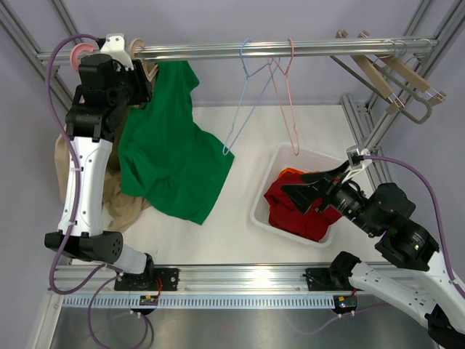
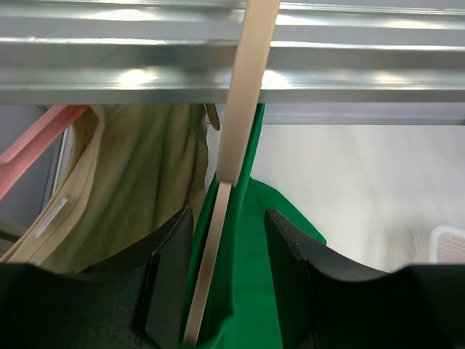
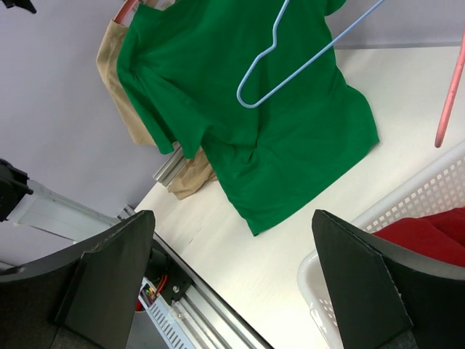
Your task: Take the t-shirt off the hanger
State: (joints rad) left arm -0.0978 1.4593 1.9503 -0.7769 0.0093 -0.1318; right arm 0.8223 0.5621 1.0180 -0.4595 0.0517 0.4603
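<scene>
the rail (image 1: 290, 49) spans the top of the frame. the t-shirt (image 1: 171, 156) hangs at its upper left and drapes toward centre. the basket (image 1: 309, 153) sits lower right, beside the right gripper (image 3: 232, 214), which is spread wide and empty. the left gripper (image 2: 229, 218) straddles the hanger (image 2: 232, 145), jaws parted.

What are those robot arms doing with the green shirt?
They're trying to get the green t-shirt off its hanger. The left tool is up at the rail, open, with the pale hanger between its fingers but not squeezed. The shirt isn't off yet. The right tool is open too, above the white basket with red clothes in it.
</scene>
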